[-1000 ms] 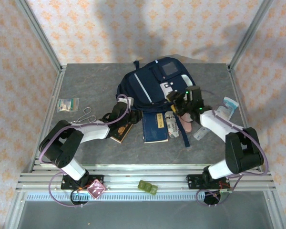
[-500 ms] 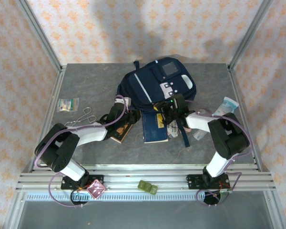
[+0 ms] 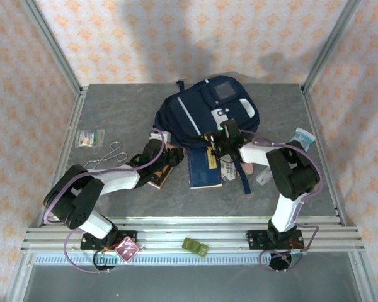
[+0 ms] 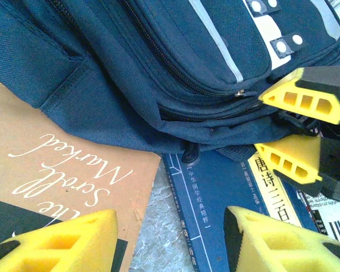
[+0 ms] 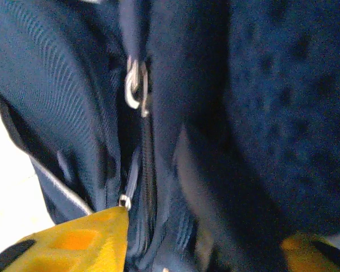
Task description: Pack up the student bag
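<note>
The student bag (image 3: 201, 112), a big navy backpack with a white stripe, lies at the back middle of the table. My right gripper (image 3: 219, 139) is at its near edge. In the right wrist view the yellow fingers (image 5: 73, 241) stand apart around dark bag fabric (image 5: 260, 102), just below a metal zipper pull (image 5: 135, 85). The left wrist view shows that same right gripper (image 4: 259, 126) straddling the bag's lower seam. My left gripper (image 3: 166, 146) hovers open over the gap between a brown book (image 4: 56, 164) and a navy book (image 4: 226, 192), holding nothing.
The navy book (image 3: 205, 167) and brown book (image 3: 162, 173) lie just in front of the bag. Scissors (image 3: 113, 153) and a small packet (image 3: 89, 138) sit at the left. A tube (image 3: 300, 139) lies at the right, and a green object (image 3: 195, 246) rests on the front rail.
My right arm has shifted left along the bag's near edge. The left arm has barely moved.
</note>
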You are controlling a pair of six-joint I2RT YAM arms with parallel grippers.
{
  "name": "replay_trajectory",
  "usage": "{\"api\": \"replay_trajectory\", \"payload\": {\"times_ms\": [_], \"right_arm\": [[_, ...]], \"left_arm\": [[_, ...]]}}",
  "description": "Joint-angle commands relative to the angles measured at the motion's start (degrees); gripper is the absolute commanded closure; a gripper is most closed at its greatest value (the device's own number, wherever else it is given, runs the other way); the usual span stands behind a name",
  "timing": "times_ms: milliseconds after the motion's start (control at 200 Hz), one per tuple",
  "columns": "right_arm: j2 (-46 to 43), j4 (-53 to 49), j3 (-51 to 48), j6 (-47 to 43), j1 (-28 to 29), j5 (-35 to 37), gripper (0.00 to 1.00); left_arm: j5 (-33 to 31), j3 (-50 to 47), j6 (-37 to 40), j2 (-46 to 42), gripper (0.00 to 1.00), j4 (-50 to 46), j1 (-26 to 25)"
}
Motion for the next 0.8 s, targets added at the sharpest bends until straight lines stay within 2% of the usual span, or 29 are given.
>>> {"api": "replay_trajectory", "payload": {"times_ms": [0, 75, 155, 355, 501, 686, 796], "right_arm": [[2.1, -3.8, 1.8, 0.1, -0.4, 5.4, 0.69], [2.9, -2.8, 2.0, -0.3, -0.4, 4.4, 0.87], [2.2, -2.1, 2.3, -1.2, -0.4, 4.0, 1.0], [-4.2, -1.4, 4.5, -5.4, -0.9, 2.8, 1.0], [-9.1, -2.2, 5.8, -8.2, -1.6, 0.7, 1.0], [-11.8, -1.8, 6.8, -11.0, -1.9, -2.0, 1.0], [-12.1, -1.5, 6.8, -11.6, -1.9, -3.0, 1.0]], "left_arm": [[0.4, -0.6, -0.9, -1.4, 0.47, 2.2, 0.4], [0.3, -0.5, -1.0, -1.4, 0.47, 2.1, 0.5], [0.6, -0.3, -0.7, -1.8, 0.47, 1.9, 0.5], [3.4, 0.0, 0.9, -3.8, 0.46, 2.3, 1.0], [9.6, -0.3, 0.6, -5.4, 0.46, 4.4, 2.7], [15.9, 1.1, 2.2, -5.4, 0.44, 5.5, 2.8], [16.1, 2.4, 2.9, -4.2, 0.41, 4.3, 2.9]]}}
